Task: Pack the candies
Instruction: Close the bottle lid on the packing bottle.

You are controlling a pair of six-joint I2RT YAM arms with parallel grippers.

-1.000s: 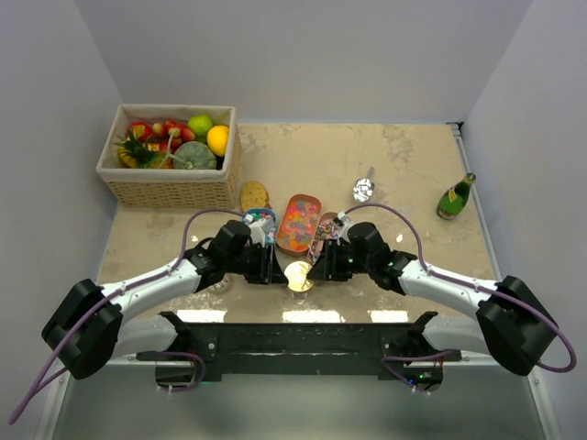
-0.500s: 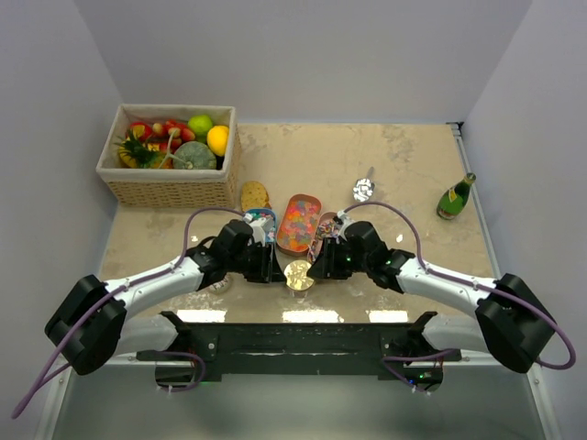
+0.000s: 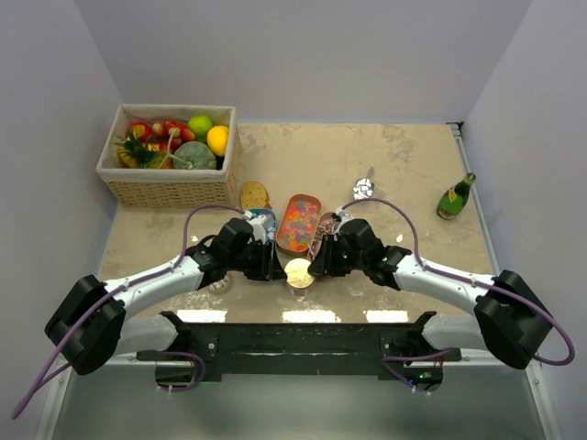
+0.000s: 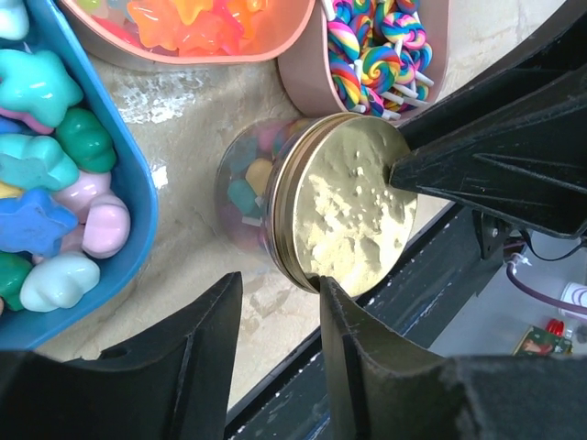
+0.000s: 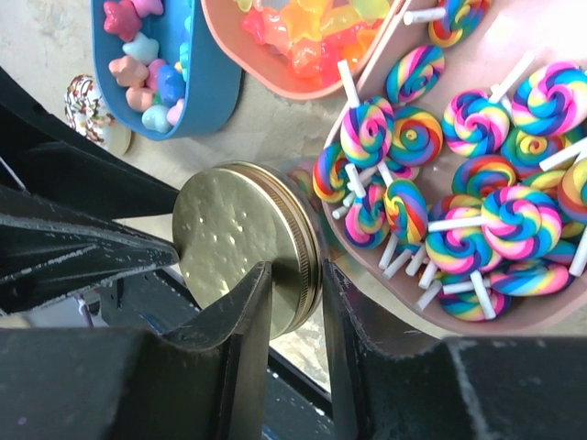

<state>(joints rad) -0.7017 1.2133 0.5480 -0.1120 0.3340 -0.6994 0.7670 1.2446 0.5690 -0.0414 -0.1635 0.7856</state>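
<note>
Candies (image 3: 298, 223): three sorts, in three oblong trays (image 4: 138, 238) side by side at the near middle of the table (image 3: 404, 165).
Table: beige, marbled with pale patches, glossy at its near edge.
Room: plain pale grey walls (image 3: 303, 55) on three sides.
Gold-lidded jar (image 3: 298, 272): just before the trays.
Left claw (image 4: 275, 298), right claw (image 5: 295, 289): jaws slightly apart at the lid's rim; grip cannot be told.
Wicker basket (image 3: 165, 191): far left corner.

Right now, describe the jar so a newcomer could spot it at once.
On the table, find the three candy trays in the middle. Just nearer the robot stands the jar: round, clear, the only thing with a gold lid.
</note>
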